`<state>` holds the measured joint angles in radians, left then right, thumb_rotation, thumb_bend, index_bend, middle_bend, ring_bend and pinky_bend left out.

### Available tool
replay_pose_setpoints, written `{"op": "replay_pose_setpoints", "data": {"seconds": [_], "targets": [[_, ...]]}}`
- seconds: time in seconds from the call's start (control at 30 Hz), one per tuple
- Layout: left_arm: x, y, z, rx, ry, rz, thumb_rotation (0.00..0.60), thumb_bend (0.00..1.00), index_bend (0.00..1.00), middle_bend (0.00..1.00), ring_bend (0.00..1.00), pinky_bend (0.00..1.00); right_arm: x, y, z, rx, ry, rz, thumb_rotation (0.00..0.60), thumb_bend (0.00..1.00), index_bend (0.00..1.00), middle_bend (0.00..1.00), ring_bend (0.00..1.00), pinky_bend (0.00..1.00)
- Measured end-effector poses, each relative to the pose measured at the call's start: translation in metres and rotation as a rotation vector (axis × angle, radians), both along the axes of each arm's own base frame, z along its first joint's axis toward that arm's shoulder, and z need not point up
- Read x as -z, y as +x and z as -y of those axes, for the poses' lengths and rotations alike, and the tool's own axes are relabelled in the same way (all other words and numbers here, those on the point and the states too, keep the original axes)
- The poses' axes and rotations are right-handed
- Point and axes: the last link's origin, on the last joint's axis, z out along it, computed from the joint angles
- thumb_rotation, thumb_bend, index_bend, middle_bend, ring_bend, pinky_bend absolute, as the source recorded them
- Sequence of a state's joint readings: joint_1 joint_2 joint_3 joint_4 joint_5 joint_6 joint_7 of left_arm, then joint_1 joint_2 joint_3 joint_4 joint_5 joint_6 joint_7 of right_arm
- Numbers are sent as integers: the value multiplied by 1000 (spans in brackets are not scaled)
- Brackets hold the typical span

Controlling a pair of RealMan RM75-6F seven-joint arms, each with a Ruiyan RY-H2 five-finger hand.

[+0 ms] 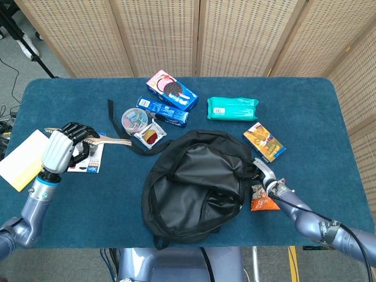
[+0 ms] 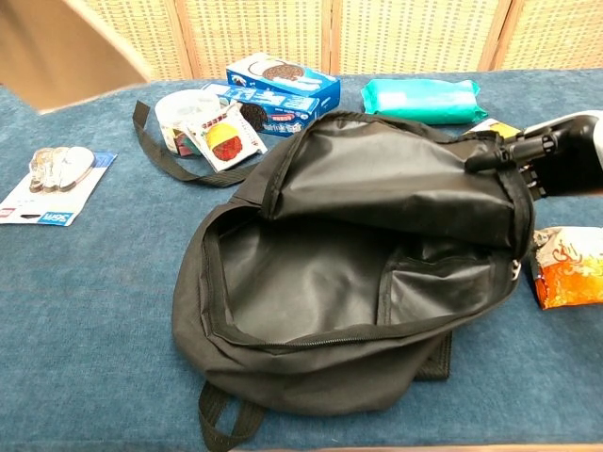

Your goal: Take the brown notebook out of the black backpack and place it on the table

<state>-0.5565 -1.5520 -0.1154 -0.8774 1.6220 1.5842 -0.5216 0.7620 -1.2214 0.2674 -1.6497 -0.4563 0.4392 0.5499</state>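
Note:
The black backpack (image 1: 197,188) lies unzipped in the middle of the blue table (image 1: 329,117), and its inside (image 2: 311,273) looks empty in the chest view. My left hand (image 1: 63,147) is raised over the table's left side and grips the brown notebook (image 1: 110,141), seen edge-on in the head view. In the chest view the notebook (image 2: 57,47) fills the top left corner, and the left hand does not show there. My right hand (image 1: 262,171) holds the backpack's right rim; in the chest view its fingers (image 2: 513,151) pinch the rim by the zipper.
Under the left hand lie a tape-roll card (image 1: 88,155) and a yellow envelope (image 1: 23,161). Behind the backpack are two cookie boxes (image 1: 170,91), a clip cup (image 1: 134,119), a loose black strap (image 1: 120,132) and a teal pack (image 1: 232,108). An orange snack bag (image 2: 565,268) sits at the right.

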Motion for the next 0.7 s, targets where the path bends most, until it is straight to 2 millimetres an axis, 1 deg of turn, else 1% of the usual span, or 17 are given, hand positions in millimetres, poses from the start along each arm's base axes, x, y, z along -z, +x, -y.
{"op": "replay_pose_setpoints", "data": {"seconds": [0.03,0.07,0.1,0.13,0.2,0.27,0.33,0.43,0.53,0.6,0.63,0.7], "targets": [[2,-9,1,-22,-3,-26,600,350,526,218,151,293,1,0,-2,-2,5,1,600,1000,719,745,712,690],[5,-20,3,-51,-16,-61,600,304,419,132,83,240,1,-1,-3,-3,10,1,600,1000,719,745,712,690],[7,-26,4,-71,-29,-83,600,243,282,44,23,168,2,-1,-4,-5,14,2,600,1000,719,745,712,691],[9,-31,5,-89,-42,-99,600,183,175,5,1,121,2,-2,-5,-6,17,2,600,1000,719,745,712,691],[12,-38,8,-122,-78,-114,600,103,59,0,0,66,3,-2,-6,-11,21,2,600,1000,719,745,712,691],[15,-40,13,-150,-124,-104,600,49,15,0,0,34,3,-2,-8,-21,23,-2,600,1000,719,745,712,691],[16,-39,19,-170,-165,-84,600,4,0,0,0,2,3,-2,-9,-37,22,-12,600,1000,719,745,712,691],[14,-34,30,-197,-231,-33,600,0,0,0,0,0,2,-3,-12,-77,20,-40,600,1000,719,745,712,691],[5,-27,40,-219,-270,11,600,0,0,0,0,0,1,-3,-17,-135,12,-80,600,1000,719,745,712,690],[-6,-23,46,-232,-277,29,600,0,0,0,0,0,-1,-4,-22,-185,-5,-112,600,977,719,735,709,690],[-12,-23,49,-239,-274,33,600,0,0,0,0,0,-3,-4,-23,-210,-15,-128,600,921,718,708,689,679],[-23,-22,52,-254,-257,37,600,0,0,0,0,0,-6,-4,-27,-280,-45,-171,600,738,701,631,609,600]]}}
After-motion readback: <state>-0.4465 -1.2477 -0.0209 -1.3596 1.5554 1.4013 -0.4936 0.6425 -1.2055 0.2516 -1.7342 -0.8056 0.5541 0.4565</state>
